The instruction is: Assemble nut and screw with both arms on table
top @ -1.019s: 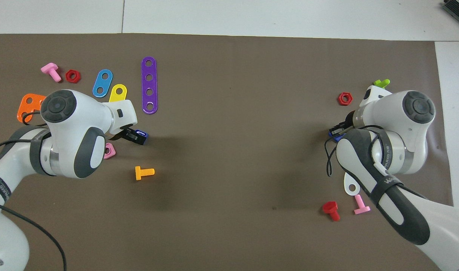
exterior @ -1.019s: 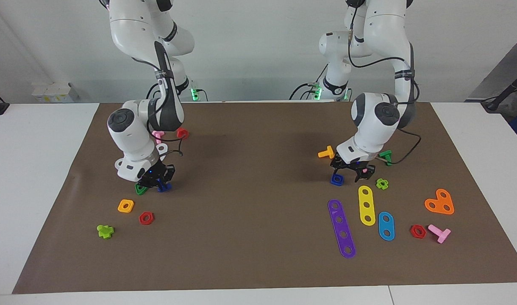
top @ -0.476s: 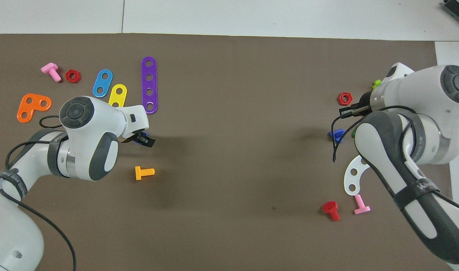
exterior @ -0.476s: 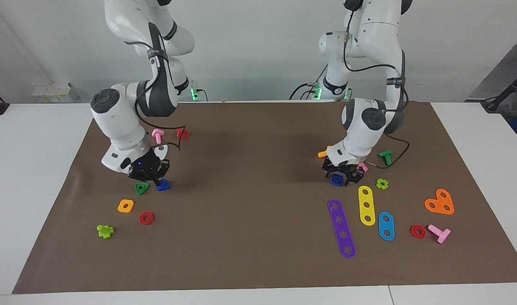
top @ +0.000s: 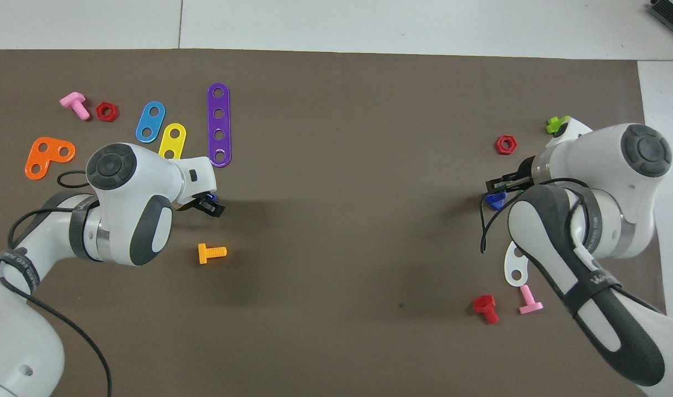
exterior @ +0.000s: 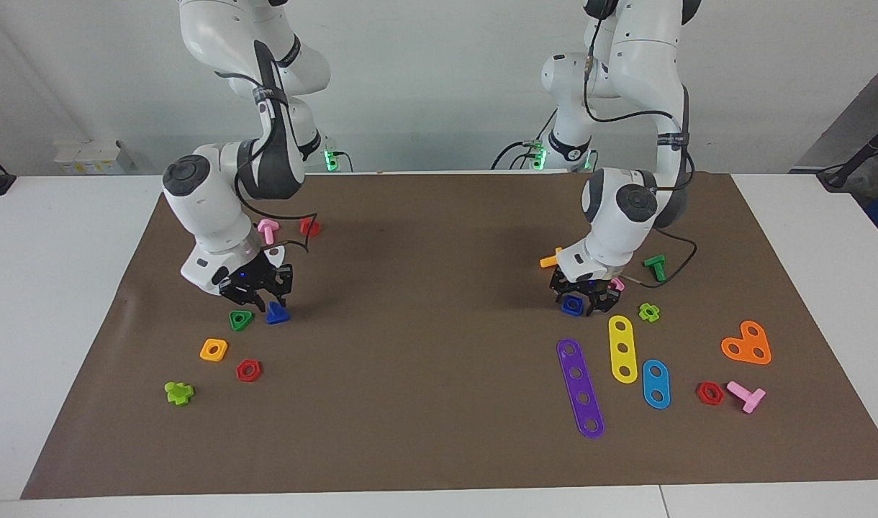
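Observation:
The blue nut [exterior: 572, 306] lies on the brown mat [exterior: 439, 403] toward the left arm's end of the table [exterior: 50, 302]. My left gripper [exterior: 574, 296] is down low right over it; in the overhead view [top: 207, 204] it covers most of the nut [top: 213, 197]. The blue screw [exterior: 277, 313] with its triangular head lies on the mat toward the right arm's end, beside a green triangular nut [exterior: 240, 319]. My right gripper [exterior: 259, 288] hangs open just above the screw, apart from it; the overhead view shows the gripper [top: 502, 182] beside the screw [top: 495, 199].
Near the nut lie an orange bolt [exterior: 550, 260], a pink nut [exterior: 615, 284], a green T-bolt [exterior: 655, 266], and purple [exterior: 579, 388], yellow [exterior: 623, 348] and blue [exterior: 655, 383] strips. Near the screw lie an orange nut [exterior: 214, 350], a red hex nut [exterior: 248, 370] and a white strip [top: 514, 267].
My right gripper has risen off the blue screw, which stays on the mat. My left gripper has shifted from beside the blue nut to right over it and lowered.

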`<state>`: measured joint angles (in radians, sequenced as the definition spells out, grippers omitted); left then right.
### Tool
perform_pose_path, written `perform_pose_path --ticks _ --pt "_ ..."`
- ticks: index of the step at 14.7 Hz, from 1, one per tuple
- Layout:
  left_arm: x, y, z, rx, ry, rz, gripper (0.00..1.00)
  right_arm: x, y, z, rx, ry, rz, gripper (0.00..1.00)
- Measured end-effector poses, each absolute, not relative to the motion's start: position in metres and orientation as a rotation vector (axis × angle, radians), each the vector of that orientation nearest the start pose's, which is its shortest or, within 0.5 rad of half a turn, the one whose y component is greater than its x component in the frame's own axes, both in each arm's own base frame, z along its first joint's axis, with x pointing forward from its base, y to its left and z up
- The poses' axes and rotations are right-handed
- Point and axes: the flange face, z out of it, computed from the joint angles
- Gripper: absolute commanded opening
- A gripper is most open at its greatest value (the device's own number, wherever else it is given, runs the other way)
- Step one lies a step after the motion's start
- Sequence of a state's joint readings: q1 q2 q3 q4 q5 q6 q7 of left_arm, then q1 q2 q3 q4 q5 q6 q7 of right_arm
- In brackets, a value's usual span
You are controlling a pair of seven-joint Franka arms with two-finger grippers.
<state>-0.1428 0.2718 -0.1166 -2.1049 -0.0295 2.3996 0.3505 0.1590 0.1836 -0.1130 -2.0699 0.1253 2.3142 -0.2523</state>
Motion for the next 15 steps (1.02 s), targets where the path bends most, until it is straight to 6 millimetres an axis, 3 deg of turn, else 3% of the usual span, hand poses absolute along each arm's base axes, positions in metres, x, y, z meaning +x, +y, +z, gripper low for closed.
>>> perform_pose_path --ticks 3,7,10,13,14,15 --pt "0.561 -0.147 0.291 -3.046 0.950 -0.045 0.56 0.568 0.028 0.324 -3.058 -0.354 -0.098 0.46" --pt "0.562 -0.147 0.297 -3.041 0.959 -0.057 0.27 0.559 0.025 0.309 -3.057 -0.395 -0.090 0.39" --pt "0.561 -0.148 0.294 -3.047 0.946 -0.051 0.25 0.559 0.022 0.309 -3.058 -0.392 -0.091 0.36" --pt "0.563 -0.148 0.299 -3.104 0.750 -0.034 0.21 0.561 0.021 0.309 -3.064 -0.389 -0.142 0.36" --pt "0.567 -0.149 0.306 -3.123 0.671 -0.002 0.21 0.561 0.020 0.308 -3.065 -0.388 -0.147 0.31" --pt "0.571 -0.150 0.317 -3.138 0.596 0.038 0.21 0.562 0.020 0.307 -3.066 -0.388 -0.151 0.13"
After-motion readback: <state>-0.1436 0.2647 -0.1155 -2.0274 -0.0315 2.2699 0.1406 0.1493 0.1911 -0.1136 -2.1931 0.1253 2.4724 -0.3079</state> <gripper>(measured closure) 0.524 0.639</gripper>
